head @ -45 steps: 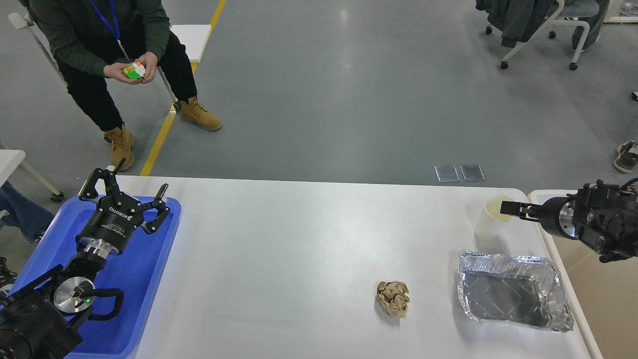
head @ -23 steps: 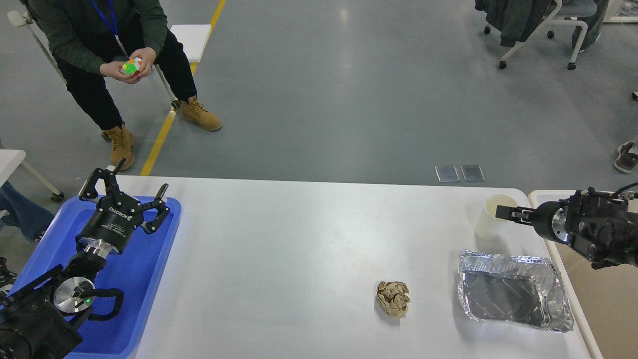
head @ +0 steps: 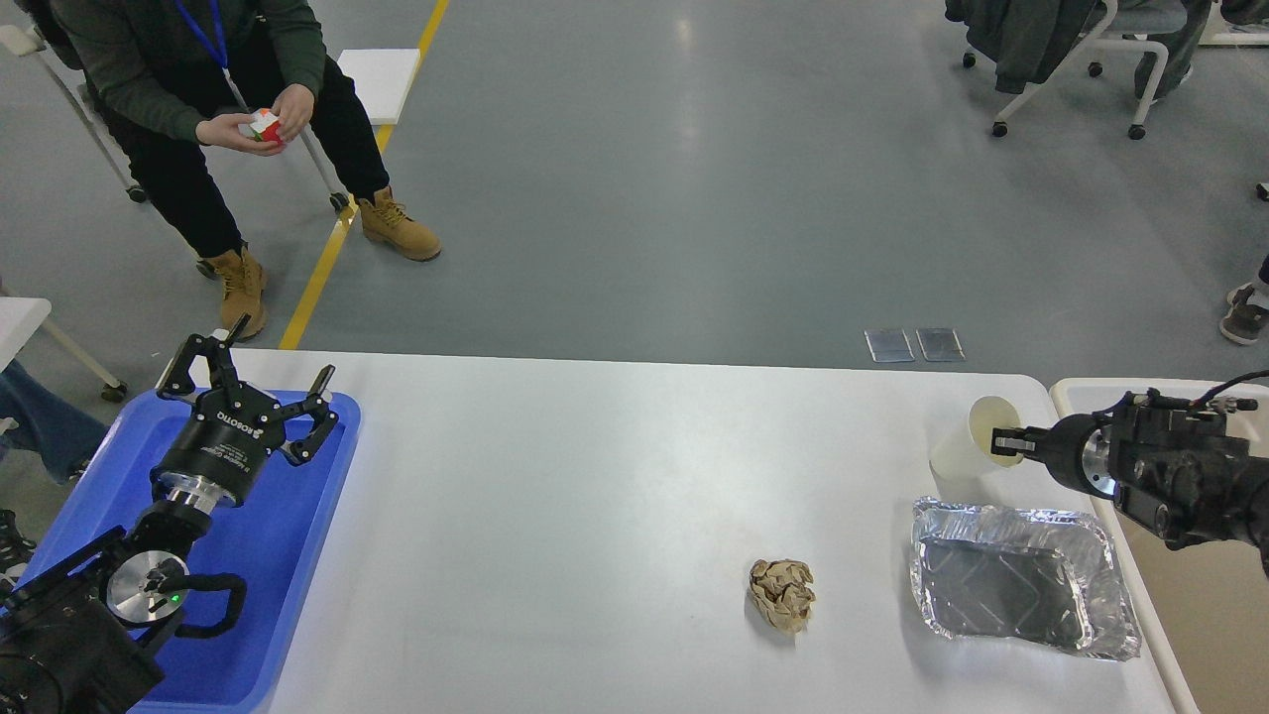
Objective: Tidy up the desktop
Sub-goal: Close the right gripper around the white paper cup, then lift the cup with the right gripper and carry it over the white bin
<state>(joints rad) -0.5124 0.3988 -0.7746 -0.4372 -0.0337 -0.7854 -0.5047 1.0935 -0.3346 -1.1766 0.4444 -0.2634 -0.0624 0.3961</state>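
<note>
Tidying has barely begun: the right gripper [head: 1003,442] pinches the tilted paper cup [head: 967,451] by its rim, the left gripper [head: 253,382] hovers spread and empty over the blue tray [head: 297,555], while the crumpled paper ball [head: 782,593] and foil tray [head: 1021,578] wait on the desktop [head: 555,516].

white desktop [head: 595,476], blue tray [head: 268,555], silver foil pan [head: 1011,585], tan paper wad [head: 782,593]

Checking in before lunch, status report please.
Left gripper open over blue tray. Right gripper shut on tilted paper cup. Desktop: paper wad, foil pan remain.
</note>
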